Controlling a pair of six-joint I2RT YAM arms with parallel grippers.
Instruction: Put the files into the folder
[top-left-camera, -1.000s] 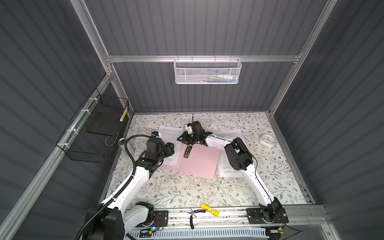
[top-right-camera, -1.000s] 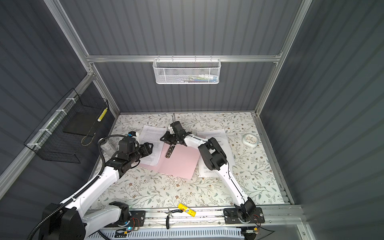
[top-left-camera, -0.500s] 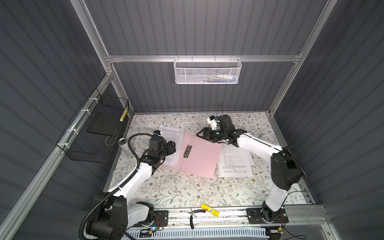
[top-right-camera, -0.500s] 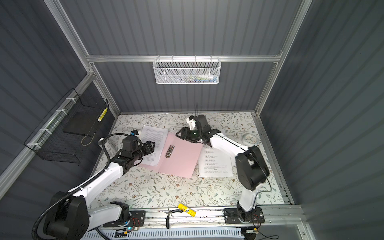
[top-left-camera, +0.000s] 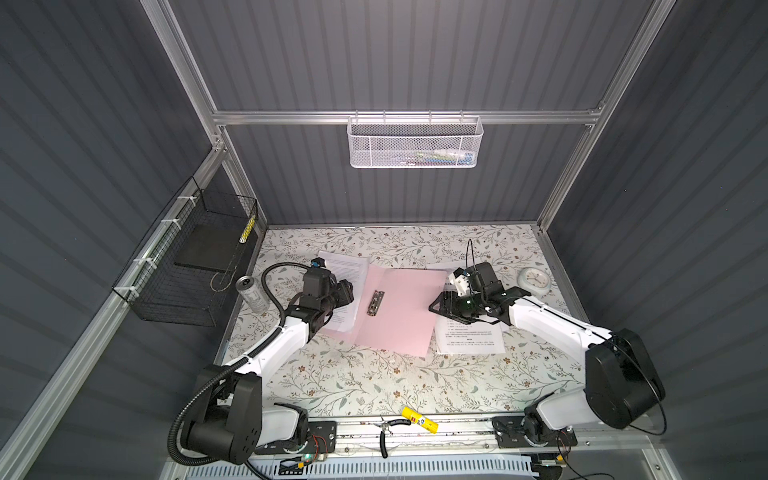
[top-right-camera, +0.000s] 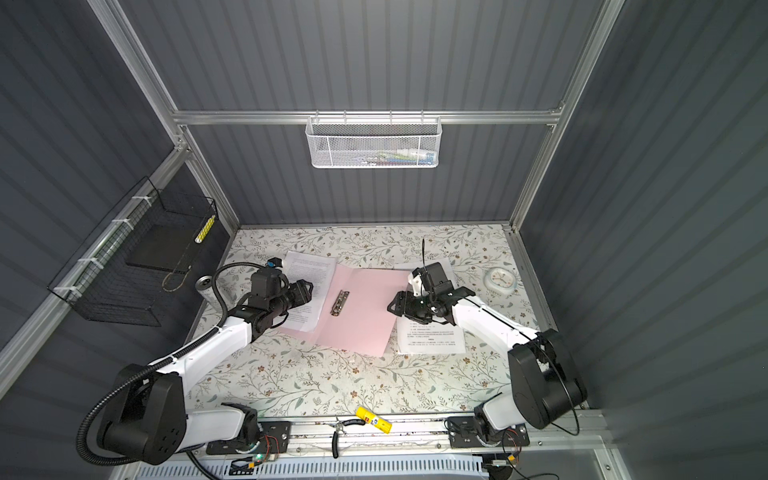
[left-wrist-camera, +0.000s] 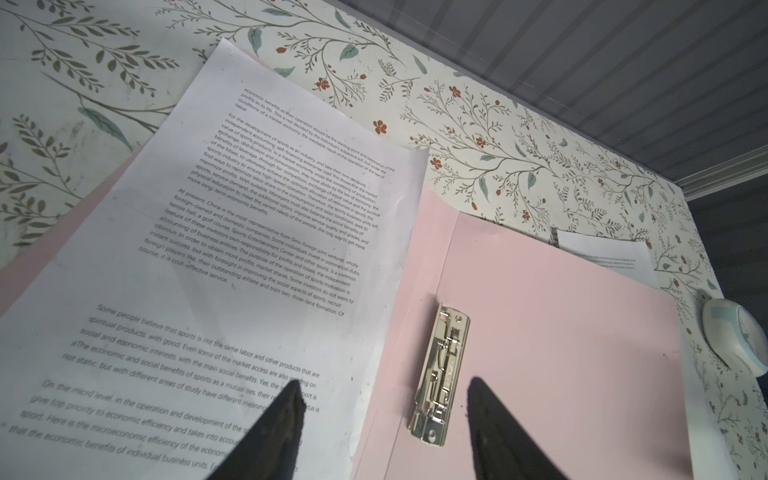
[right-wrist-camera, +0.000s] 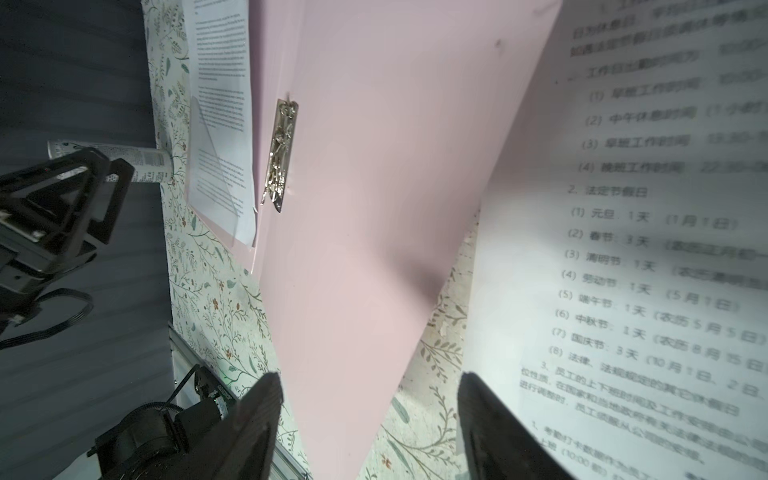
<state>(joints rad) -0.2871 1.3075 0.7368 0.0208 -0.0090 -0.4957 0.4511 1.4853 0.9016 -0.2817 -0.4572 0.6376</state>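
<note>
As folder (top-left-camera: 399, 316) lies open, L claw (left-wrist-camera: 384, 390) nr clip (left-wrist-camera: 440, 374), R claw (right-wrist-camera: 368, 380) opposite

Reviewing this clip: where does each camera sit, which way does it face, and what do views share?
Top views: high over the front rail, looking down on the floral table; both arms show whole, with left gripper and right gripper.
Left wrist: on the left arm, looking past its open fingertips at the English-text sheet and pink folder.
Right wrist: on the right arm, looking across the folder toward the left arm; its fingertips and a Chinese-text sheet show.
Shared: both wrist views show the folder's metal clip.
</note>
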